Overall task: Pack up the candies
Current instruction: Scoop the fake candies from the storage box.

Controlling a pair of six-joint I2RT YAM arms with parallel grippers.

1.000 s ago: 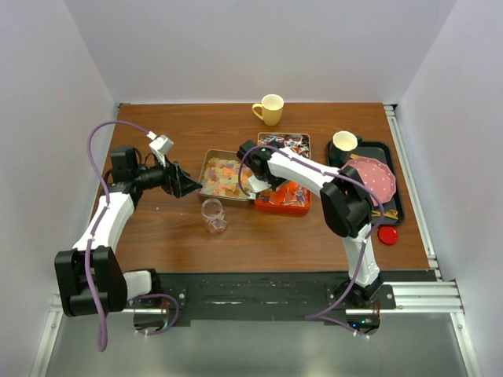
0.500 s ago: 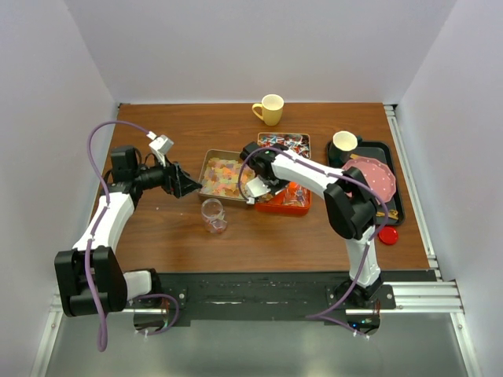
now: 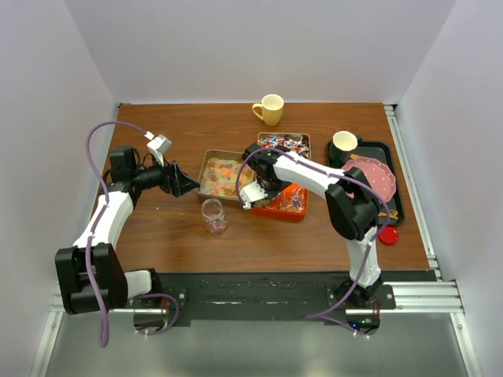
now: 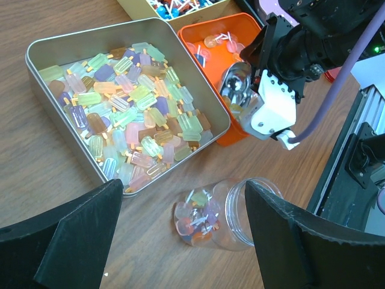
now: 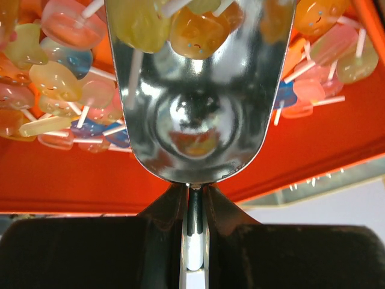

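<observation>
Pastel candies (image 3: 222,176) fill a silver tin (image 4: 37,51). Orange-yellow-red candies (image 3: 292,201) lie in an orange tray (image 4: 240,33). Red-blue-white wrapped candies (image 3: 284,142) fill a tin behind it. A clear jar (image 3: 212,214) stands in front of the silver tin with a few candies in its bottom (image 4: 195,220). My right gripper (image 3: 258,191) is shut on the handle of a metal scoop (image 5: 198,120), which holds some candies (image 5: 183,27) over the orange tray's near left edge (image 5: 90,186). My left gripper (image 3: 182,184) is open and empty, left of the jar and above it (image 4: 183,198).
A yellow mug (image 3: 269,109) stands at the back. A black tray (image 3: 393,206) on the right holds a dark green cup (image 3: 344,141) and a pink plate (image 3: 376,179). A red lid (image 3: 387,234) lies near its front corner.
My right gripper has drawn the scoop leftward and nearer, from the middle of the orange tray to its near left edge. The tray has shifted slightly. The left arm has barely moved.
</observation>
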